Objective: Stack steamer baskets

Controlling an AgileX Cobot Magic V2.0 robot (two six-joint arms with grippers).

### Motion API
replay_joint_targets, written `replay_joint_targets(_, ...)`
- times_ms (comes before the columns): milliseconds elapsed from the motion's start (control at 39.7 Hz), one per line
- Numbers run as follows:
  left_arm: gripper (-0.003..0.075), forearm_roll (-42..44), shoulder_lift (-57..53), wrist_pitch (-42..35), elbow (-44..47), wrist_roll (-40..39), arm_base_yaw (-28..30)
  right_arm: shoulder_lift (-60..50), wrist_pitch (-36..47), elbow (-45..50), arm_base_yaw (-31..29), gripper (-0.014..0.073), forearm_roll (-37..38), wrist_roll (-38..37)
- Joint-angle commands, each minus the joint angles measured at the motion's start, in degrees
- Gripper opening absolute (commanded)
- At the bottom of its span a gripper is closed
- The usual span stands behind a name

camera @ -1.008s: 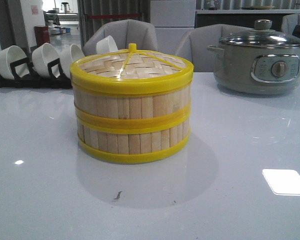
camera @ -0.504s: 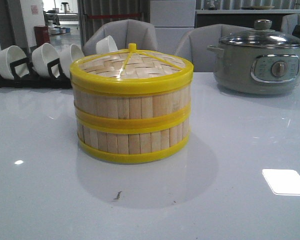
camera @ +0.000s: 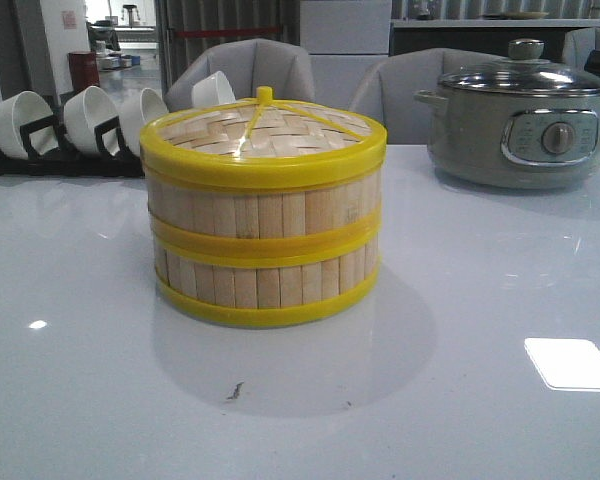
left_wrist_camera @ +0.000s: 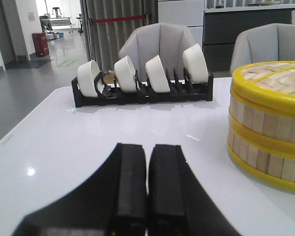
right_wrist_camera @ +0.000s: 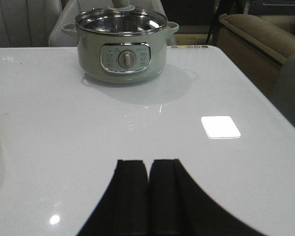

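Left gripper (left_wrist_camera: 147,196) and right gripper (right_wrist_camera: 147,196): both pressed together, holding nothing, apart from the work. Steamer baskets (camera: 265,235) sit stacked at frame centre on the table (camera: 480,300), lid (camera: 263,135) on top. Stacking looks finished; no further grasp seems needed.
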State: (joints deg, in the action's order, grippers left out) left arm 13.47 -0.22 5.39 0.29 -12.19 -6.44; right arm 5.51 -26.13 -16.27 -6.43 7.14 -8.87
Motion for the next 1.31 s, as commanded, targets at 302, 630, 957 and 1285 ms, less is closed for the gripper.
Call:
replay_joint_targets(302, 0.0095, -0.15, -0.87, -5.69, 0.16, -0.39, 0.03, 1.12, 5.38, -1.61, -0.42, 0.0028, 0.18, 0.43)
replay_joint_targets(630, 0.0095, -8.31, -0.75, -5.39, 0.16, 8.34, 0.03, 1.12, 5.38, -1.61, -0.42, 0.0028, 0.18, 0.43)
replay_joint_targets(957, 0.0095, -8.31, -0.75, -5.39, 0.16, 8.33, 0.03, 1.12, 5.38, -1.61, -0.42, 0.0028, 0.18, 0.43)
replay_joint_targets(1285, 0.0095, -8.31, -0.75, -5.39, 0.16, 8.33, 0.03, 1.12, 5.38, -1.61, -0.42, 0.0028, 0.18, 0.43)
